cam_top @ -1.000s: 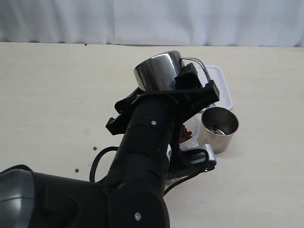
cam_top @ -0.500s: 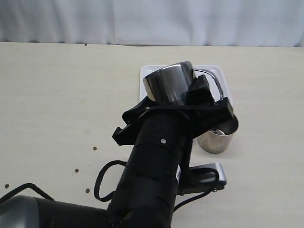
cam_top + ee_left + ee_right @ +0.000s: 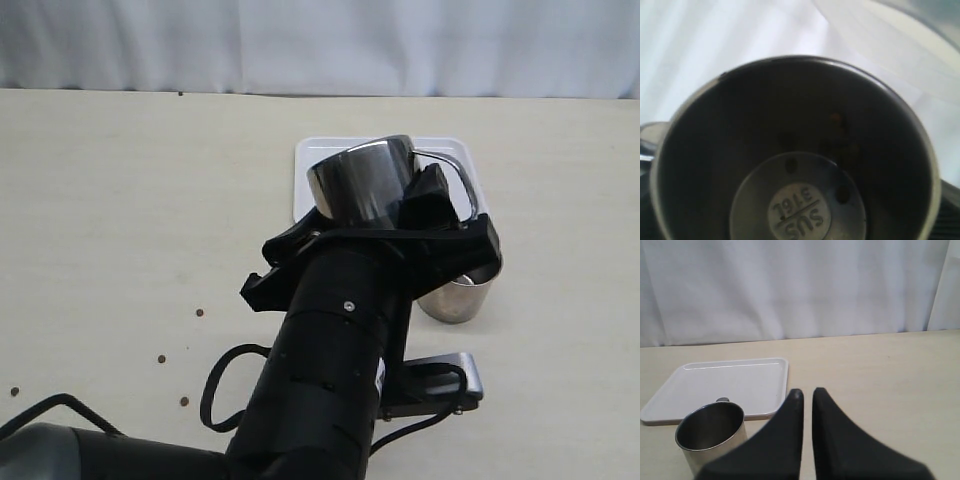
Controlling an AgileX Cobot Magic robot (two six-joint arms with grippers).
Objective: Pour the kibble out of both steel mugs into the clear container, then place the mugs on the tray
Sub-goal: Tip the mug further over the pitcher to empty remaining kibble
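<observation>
Mugs are split between air and table. One short, shiny stainless-steel mug with a thin loop handle (image 3: pixel 358 185) is lifted clear of the table and tipped over. In the exterior view it overlaps the flat white rectangular plastic tray (image 3: pixel 312 165). The left gripper (image 3: pixel 410 205) has its black jaws clamped across this held mug's body. The left wrist view looks straight into the mug's dark inside, where the bottom is stamped "SUS 316L". A few dark spots show on the inner wall, but I cannot tell whether they are pellets or reflections.

The second steel mug (image 3: pixel 712 432), alike in shape, stands upright on the pale beige table (image 3: pixel 120 200), just beside the tray's edge. In the exterior view the left gripper partly hides it.

The right gripper (image 3: pixel 806 391) hovers near the second mug with its two black fingers pressed together on nothing.

Several small round dark-brown pellets of kibble (image 3: pixel 199 313) lie scattered on the table, well apart from the tray.

The bulky black left arm (image 3: pixel 330 380) fills the foreground of the exterior view. A white curtain (image 3: pixel 790 290) hangs behind the table.
</observation>
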